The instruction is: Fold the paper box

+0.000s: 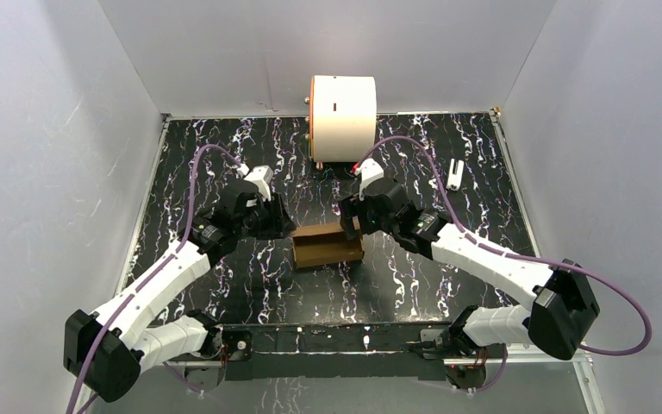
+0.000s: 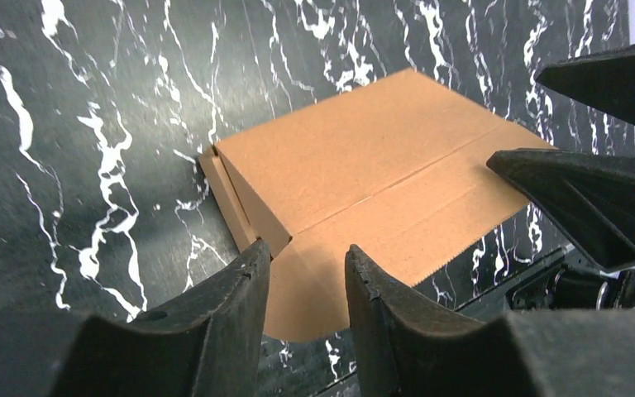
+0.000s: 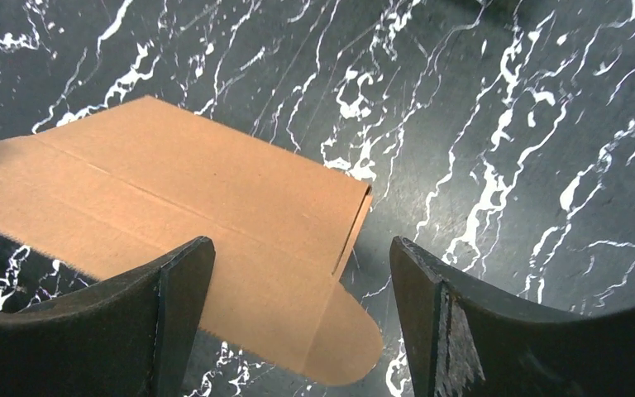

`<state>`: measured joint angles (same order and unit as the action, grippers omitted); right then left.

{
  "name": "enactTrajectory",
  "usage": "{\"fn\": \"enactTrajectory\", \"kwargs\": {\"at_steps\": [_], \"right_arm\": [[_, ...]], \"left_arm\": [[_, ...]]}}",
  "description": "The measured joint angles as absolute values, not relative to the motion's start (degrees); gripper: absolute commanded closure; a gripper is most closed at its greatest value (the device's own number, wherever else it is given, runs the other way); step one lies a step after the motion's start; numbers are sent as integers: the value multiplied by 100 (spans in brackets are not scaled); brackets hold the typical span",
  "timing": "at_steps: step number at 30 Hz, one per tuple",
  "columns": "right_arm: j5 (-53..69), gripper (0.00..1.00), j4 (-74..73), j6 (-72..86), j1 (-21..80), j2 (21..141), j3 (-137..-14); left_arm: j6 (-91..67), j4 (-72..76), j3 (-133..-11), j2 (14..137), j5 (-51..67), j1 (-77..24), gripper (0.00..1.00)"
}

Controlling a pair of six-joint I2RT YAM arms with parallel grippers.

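1. Paper box (image 1: 327,246): plain matte brown cardboard, partly folded and creased, with a rounded tab and a serrated edge. It lies mid-table between both grippers.
2. Left gripper (image 2: 306,252): black tapered fingers narrowly apart over the box's near flap.
3. Right gripper (image 3: 298,244): jaws spread wide above the tab end.
4. Table (image 1: 396,285): black surface with white marble veining.

A white, orange-rimmed drum (image 1: 343,116) sits at the back of the black marbled desk (image 1: 483,198). A small white piece (image 1: 455,174) lies to its right.
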<state>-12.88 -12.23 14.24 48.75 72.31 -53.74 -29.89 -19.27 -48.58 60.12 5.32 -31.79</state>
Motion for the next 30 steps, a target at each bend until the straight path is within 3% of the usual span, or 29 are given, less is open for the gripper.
{"fn": "enactTrajectory", "kwargs": {"at_steps": [11, 22, 30], "right_arm": [[-1114, 15, -1081, 1852, 4875, 7054, -4351], [-1118, 21, -119, 2193, 4875, 7011, -3378], [-954, 32, 637, 2383, 4875, 7135, -3068]], "left_arm": [[-3459, -1619, -3809, 5870, 897, -3179, 64], [-3970, -945, -3103, 5660, 880, -3181, 41], [-4257, -344, -2801, 5804, 998, -3181, 46]]}}
